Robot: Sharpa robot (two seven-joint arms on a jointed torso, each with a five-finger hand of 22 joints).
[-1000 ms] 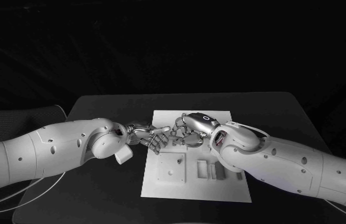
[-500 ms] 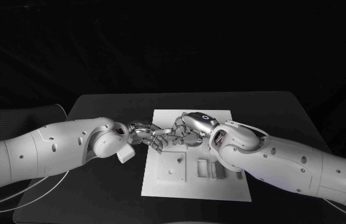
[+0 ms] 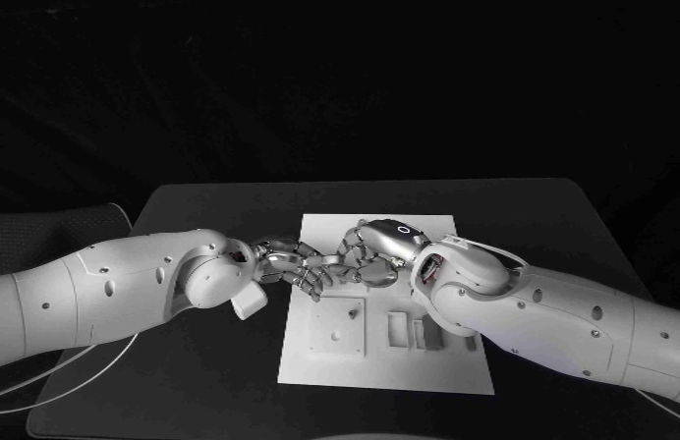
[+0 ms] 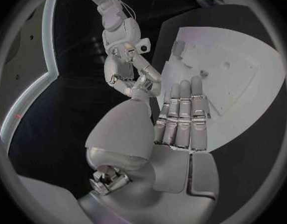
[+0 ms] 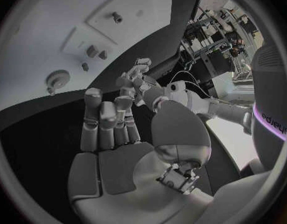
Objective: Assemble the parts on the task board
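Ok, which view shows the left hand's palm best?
The left wrist view: the left hand lies flat, palm bare, fingers straight over the board. The head view shows its back, against the right hand. The right wrist view catches it small, side-on.

Both white arms reach in toward the scene's middle, where the two hands meet. The left hand point(image 3: 295, 266) has its fingers point(image 4: 180, 117) straight and side by side, holding nothing. The right hand point(image 3: 371, 253) is likewise empty, fingers point(image 5: 101, 119) curled, fingertips close to the left's.
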